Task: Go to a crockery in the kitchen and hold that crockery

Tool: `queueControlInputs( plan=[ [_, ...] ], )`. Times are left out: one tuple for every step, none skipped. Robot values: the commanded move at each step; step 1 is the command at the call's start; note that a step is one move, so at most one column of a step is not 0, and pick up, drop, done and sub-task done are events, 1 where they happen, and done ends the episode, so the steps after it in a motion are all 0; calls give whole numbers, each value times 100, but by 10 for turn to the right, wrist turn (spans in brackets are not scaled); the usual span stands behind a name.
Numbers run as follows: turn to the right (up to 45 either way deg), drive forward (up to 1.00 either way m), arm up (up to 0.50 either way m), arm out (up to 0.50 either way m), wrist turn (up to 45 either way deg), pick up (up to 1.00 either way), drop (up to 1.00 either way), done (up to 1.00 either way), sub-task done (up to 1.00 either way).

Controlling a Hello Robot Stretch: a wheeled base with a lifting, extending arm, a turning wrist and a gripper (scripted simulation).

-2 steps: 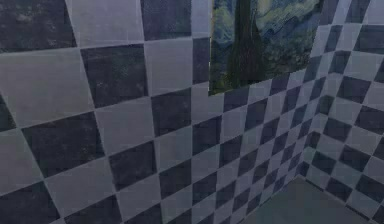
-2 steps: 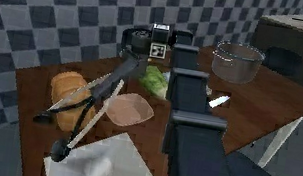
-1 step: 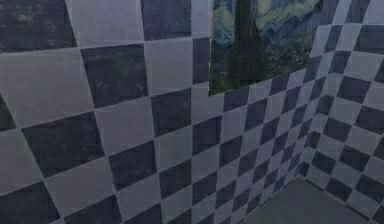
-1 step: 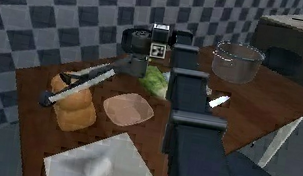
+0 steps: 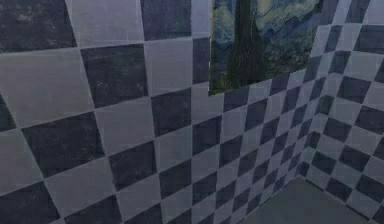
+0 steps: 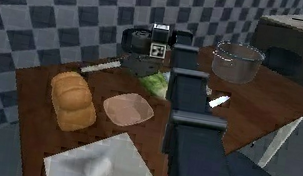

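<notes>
**Forward view.** A checkered wall of dark and pale tiles stands ahead. A painting hangs at the upper right, and a strip of floor meets the room corner at the lower right.
- Judgement: the wall looks near. A forward drive to correct the reach could bump the base into it, so any repositioning probably means backing or turning.

**Arm side view.** A wooden tabletop carries the things.
- The arm reaches out across it from the near edge. The gripper is at the far side, left of the white marker squares.
- Whether the gripper holds anything cannot be told. Its far end is dark against the wall, and a green item lies on the tabletop just beside it.
- There are two crockery candidates. A pinkish shallow bowl sits mid-tabletop, left of the arm and right of a bread loaf. A clear bowl sits far right of the arm.
- The gripper appears apart from both, farther out than the pinkish bowl.

**Risks (judgement).**
- Pulling the arm in or swinging it left could sweep the green item or the pinkish bowl into the loaf.
- The pinkish bowl is low with a thin rim, so a descent off its edge could tip it or skid it along the wood.
- The clear bowl looks smooth-walled and may slip from the gripper. A push could send it toward the far right edge.
- A knife lies far left and a white sheet lies near. Either could be dragged if the base turns with the arm low.
</notes>
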Motion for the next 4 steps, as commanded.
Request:
queueControlInputs(
  plan=[
    [0, 0, 0, 0, 180, 0, 0, 0, 0],
    [0, 0, -26, 0, 0, 0, 0, 0, 0],
    [0, 0, 0, 0, 0, 100, 0, 0, 0],
    [0, 0, 10, 0, 0, 0, 0, 0, 0]
  ],
)
